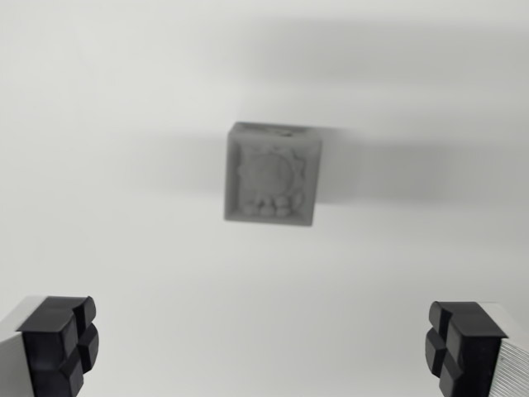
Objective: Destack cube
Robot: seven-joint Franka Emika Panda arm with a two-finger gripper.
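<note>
A plain white surface (124, 273) fills the wrist view, with soft grey shadows stretching toward three o'clock from the cube (271, 174). The cube sits just above centre, at about twelve o'clock; it is grey, slightly blurred, its top face carved with a round relief pattern. The gripper (263, 347) hangs above it, jaws spread wide, holding nothing.

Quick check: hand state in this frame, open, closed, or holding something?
Hand: open, fingers wide apart, holding nothing; the grey cube sits beyond it, untouched.
</note>
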